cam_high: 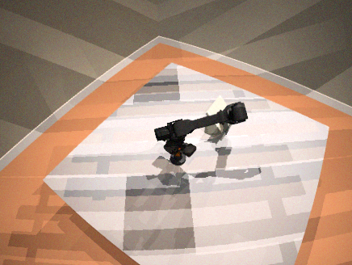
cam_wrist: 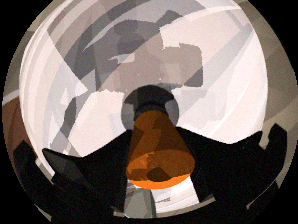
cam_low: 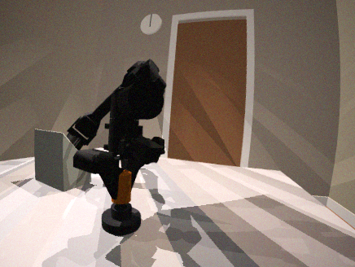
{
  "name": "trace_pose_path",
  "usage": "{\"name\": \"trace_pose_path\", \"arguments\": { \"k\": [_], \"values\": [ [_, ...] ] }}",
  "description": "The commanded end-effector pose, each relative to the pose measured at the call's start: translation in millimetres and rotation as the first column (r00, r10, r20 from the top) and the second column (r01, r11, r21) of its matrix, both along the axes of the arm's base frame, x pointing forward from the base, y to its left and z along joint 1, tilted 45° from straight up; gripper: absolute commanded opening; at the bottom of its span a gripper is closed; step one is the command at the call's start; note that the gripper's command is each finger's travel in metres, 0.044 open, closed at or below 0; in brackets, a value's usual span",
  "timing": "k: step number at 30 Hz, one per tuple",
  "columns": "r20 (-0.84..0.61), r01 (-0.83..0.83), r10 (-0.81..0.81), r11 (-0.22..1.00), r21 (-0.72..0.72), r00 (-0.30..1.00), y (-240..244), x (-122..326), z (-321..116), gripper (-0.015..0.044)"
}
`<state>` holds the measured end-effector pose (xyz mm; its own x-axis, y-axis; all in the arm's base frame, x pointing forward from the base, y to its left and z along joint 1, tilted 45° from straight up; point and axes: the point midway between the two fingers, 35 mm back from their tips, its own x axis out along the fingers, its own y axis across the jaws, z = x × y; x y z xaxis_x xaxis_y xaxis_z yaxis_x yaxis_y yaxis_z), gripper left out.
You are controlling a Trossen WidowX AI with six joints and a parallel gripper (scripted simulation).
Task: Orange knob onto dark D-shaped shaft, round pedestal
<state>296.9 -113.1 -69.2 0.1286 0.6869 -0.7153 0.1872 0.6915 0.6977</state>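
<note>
The orange knob is upright between the fingers of my gripper, which is shut on it. The round dark pedestal is directly below. In the exterior view a narrower dark round part rises from its middle, and the knob's lower end is right at the top of that part. The wide pedestal disc shows below, apart from the knob. The shaft's flat side and the knob's hole are hidden. I cannot tell whether the flats line up.
A pale grey-green block stands on the floor behind the arm, beside its upper links. The arm's black links reach up and back from the pedestal. A brown door and a round wall clock are in the background. Shadows cross the floor.
</note>
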Motion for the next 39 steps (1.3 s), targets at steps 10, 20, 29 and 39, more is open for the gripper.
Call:
{"name": "trace_pose_path", "arguments": {
  "k": [10,20,29,39],
  "values": [
    [-0.002,0.004,-0.004,1.000,0.003,1.000,6.6,-0.2,-5.0,0.0000],
    [-0.002,0.004,-0.004,1.000,0.003,1.000,10.6,0.6,-9.4,0.0000],
    [0.003,-0.002,0.002,1.000,-0.004,1.000,9.2,1.4,-9.2,0.0000],
    [0.003,-0.002,0.002,1.000,-0.004,1.000,9.2,1.4,-9.2,0.0184]
  ]
}}
